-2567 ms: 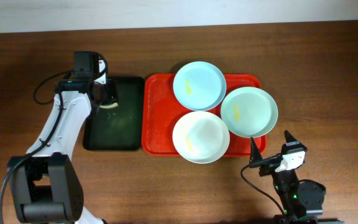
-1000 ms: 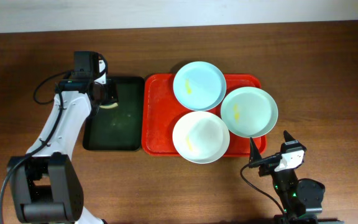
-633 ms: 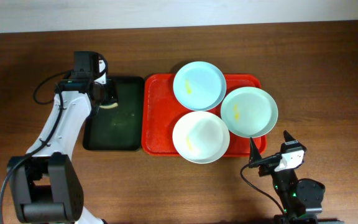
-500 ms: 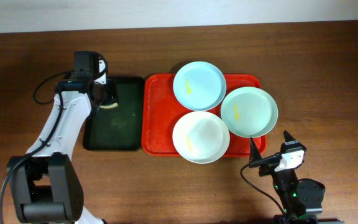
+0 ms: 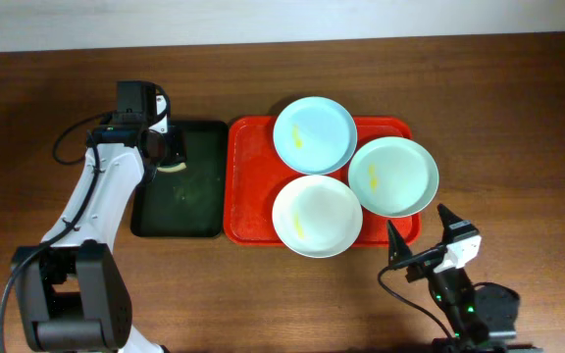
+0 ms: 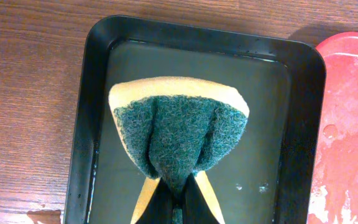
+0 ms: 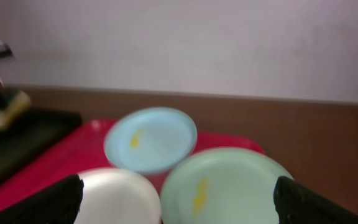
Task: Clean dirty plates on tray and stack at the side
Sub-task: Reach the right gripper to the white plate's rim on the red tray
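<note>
The red tray (image 5: 248, 186) holds three plates, each with a yellow smear: pale blue (image 5: 313, 134) at the back, mint green (image 5: 392, 176) at the right, white (image 5: 316, 216) at the front. My left gripper (image 6: 178, 208) is shut on a green and yellow sponge (image 6: 180, 127) over the black tray (image 6: 86, 106); the sponge also shows in the overhead view (image 5: 172, 167). My right gripper (image 5: 418, 240) is open and empty, in front of the red tray near the green plate (image 7: 229, 186). The right wrist view is blurred and also shows the blue plate (image 7: 151, 140) and the white plate (image 7: 120, 198).
The black tray (image 5: 179, 179) lies left of the red tray and holds a film of water. The left arm (image 5: 91, 201) runs down the table's left side. Bare wooden table (image 5: 518, 118) lies right of the red tray.
My right gripper has risen slightly. The left arm, the sponge and the plates have not moved.
</note>
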Robot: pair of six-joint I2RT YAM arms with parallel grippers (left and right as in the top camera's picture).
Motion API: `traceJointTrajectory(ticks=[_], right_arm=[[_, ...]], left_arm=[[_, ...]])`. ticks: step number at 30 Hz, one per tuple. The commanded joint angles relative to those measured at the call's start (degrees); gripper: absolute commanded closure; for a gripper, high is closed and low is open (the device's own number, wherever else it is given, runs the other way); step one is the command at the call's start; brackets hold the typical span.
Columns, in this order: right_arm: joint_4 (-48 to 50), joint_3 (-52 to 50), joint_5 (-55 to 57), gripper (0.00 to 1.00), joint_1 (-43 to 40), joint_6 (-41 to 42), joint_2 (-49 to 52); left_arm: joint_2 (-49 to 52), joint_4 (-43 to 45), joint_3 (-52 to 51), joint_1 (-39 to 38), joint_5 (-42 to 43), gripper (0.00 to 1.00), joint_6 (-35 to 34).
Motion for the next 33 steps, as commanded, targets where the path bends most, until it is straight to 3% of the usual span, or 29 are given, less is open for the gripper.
traceJointTrajectory(ticks=[1, 14, 22, 23, 25, 26, 30, 33], right_arm=[[-6.47, 12.79, 1.42, 0.01, 0.37, 2.89, 3.56], [-52.48, 58.07, 2.03, 0.01, 0.37, 2.29, 39.69], [-62.66, 64.46, -7.48, 0.01, 0.37, 2.45, 52.19], [-63.08, 64.46, -7.61, 0.11, 0.37, 2.45, 53.4], [-63.69, 64.46, -7.61, 0.46, 0.37, 2.47, 56.15], [-63.93, 64.46, -7.61, 0.55, 0.37, 2.49, 57.24], [-65.77, 64.46, -7.61, 0.84, 0.44, 2.86, 62.9], [-67.84, 64.46, -7.45, 0.93, 0.44, 5.07, 66.9]], left_arm=[[0.22, 0.15, -0.2, 0.04, 0.68, 1.0, 0.94], [0.22, 0.15, -0.2, 0.04, 0.66, 1.0, 0.94], [0.22, 0.17, -0.2, 0.04, 0.68, 1.0, 0.94], [0.22, 0.2, -0.2, 0.04, 0.68, 1.0, 0.94], [0.22, 0.2, -0.2, 0.0, 0.68, 1.0, 0.92], [0.22, 0.2, -0.2, 0.0, 0.66, 1.0, 0.92], [0.22, 0.17, -0.2, 0.0, 0.66, 1.0, 0.92], [0.22, 0.35, -0.2, 0.0, 0.68, 1.0, 0.92]])
